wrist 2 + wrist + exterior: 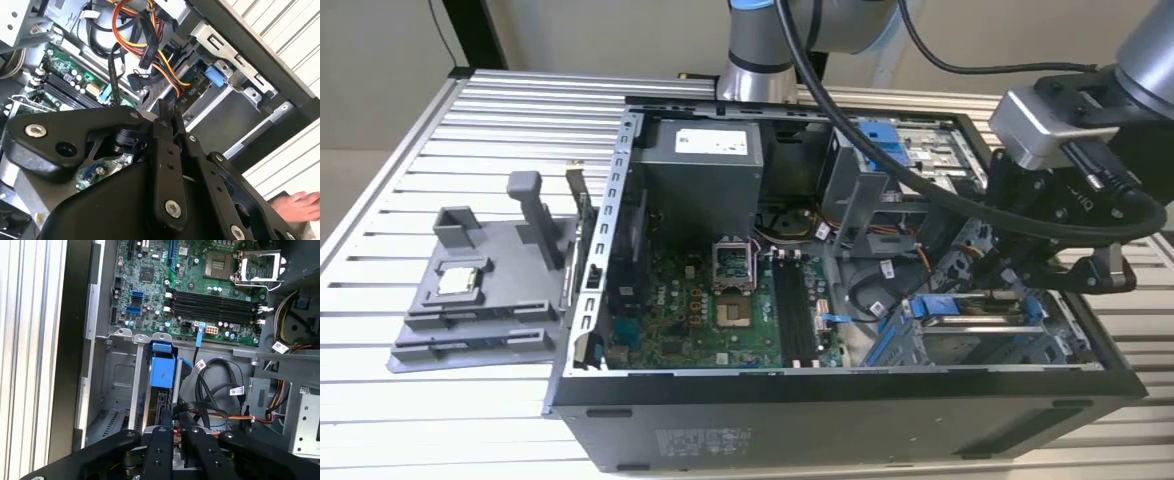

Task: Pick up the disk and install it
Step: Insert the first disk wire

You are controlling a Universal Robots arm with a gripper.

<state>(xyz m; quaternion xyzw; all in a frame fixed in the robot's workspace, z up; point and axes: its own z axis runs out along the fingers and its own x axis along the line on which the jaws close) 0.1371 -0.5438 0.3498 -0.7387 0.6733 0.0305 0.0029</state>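
The disk [977, 318] sits edge-on in the drive bay at the exterior view's right end of the open computer case [854, 400]. The blue bracket [938, 305] shows at its end. In both wrist views the blue bracket [162, 371] [214, 75] lies in the metal bay just beyond my fingertips. My gripper [1025, 280] hangs right over that bay. Its black fingers [165, 422] stand pressed together, and I see nothing between them. My gripper [173, 421] [170, 112] is close to the disk's near end, but I cannot tell whether it touches.
The green motherboard [720, 310], power supply [700, 150] and bundles of cables [220, 390] fill the case around the bay. A grey fixture [480, 290] with a small silver chip stands on the slatted table at the exterior view's left. A hand [297, 206] shows beside the case.
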